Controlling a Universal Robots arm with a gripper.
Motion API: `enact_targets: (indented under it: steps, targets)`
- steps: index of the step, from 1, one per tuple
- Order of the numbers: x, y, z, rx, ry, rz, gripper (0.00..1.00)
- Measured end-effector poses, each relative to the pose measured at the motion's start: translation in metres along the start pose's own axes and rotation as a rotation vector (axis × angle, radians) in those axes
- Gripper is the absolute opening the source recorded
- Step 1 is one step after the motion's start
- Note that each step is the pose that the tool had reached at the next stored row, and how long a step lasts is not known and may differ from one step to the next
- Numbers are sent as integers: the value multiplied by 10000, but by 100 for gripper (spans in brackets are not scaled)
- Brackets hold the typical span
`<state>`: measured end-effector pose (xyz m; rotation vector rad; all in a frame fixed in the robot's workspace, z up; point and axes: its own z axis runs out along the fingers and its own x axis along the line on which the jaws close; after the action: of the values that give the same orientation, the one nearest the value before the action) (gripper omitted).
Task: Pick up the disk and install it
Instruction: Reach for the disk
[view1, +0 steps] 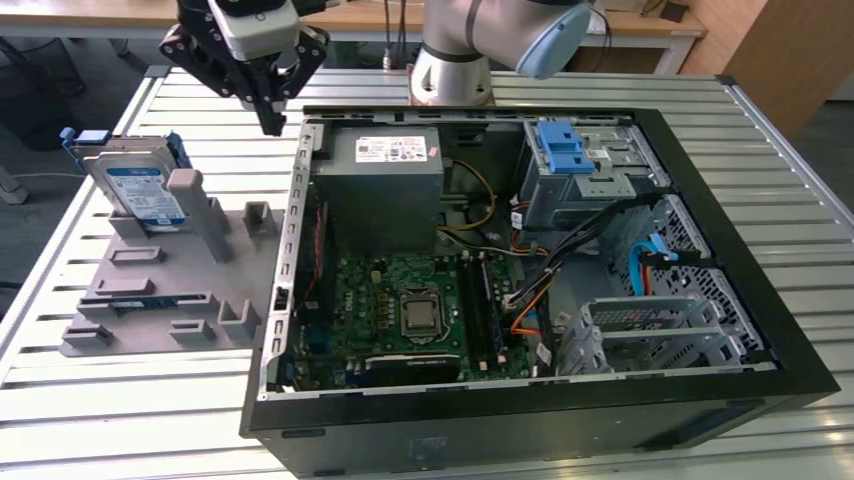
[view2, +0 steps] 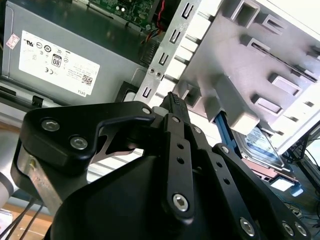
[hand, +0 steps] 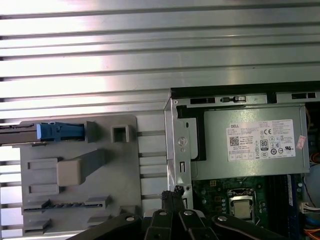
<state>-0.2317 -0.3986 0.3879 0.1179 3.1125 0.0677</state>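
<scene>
Disk (view1: 140, 190) stands upright in a slot of the grey holder (view1: 167, 300) at the exterior view's left; gripper (view1: 274, 122) hangs apart from it, above the gap between holder and computer case (view1: 534, 410), jaws closed on nothing; power supply (view1: 380, 180) sits inside the case.

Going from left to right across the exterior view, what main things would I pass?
disk standing in its grey holder → grey power supply box → blue latch bracket → perforated metal cage
</scene>
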Motion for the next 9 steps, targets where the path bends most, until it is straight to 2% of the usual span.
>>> enact_targets:
  steps: [9]
  targets:
    - [18, -1, 0, 0, 0, 1, 11]
